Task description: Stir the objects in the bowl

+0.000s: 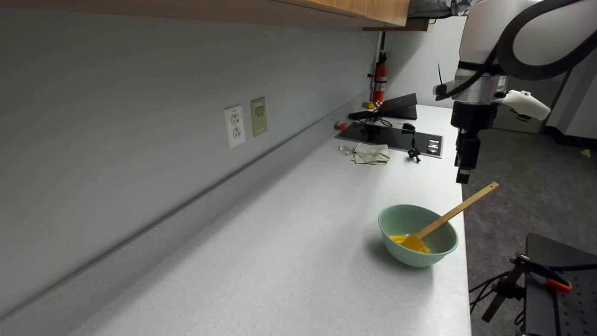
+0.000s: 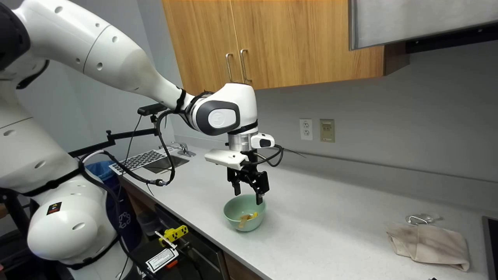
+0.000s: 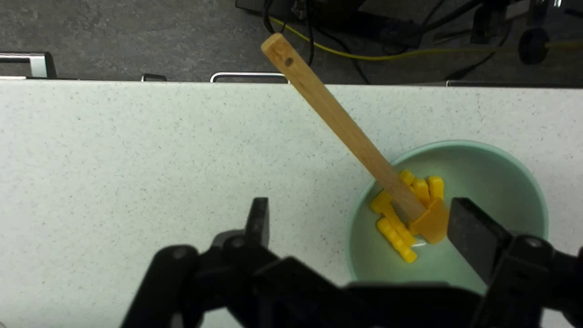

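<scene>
1. My hand (image 3: 357,216), bottom of the wrist frame: fingers (image 3: 259,223) spread, nothing pinched.
2. Spatula (image 3: 339,119), slanting from upper middle into the bowl (image 3: 496,182), ungripped. Off-centre pinch would likely let the handle swivel mid-stir.
3. Bowl, lower right; yellow bits (image 3: 396,239) inside, around the spatula's head. Lowering right here, a finger might clip the rim.
4. Counter (image 3: 159,146) edge, upper frame: hard stirring could shove the bowl off.
</scene>
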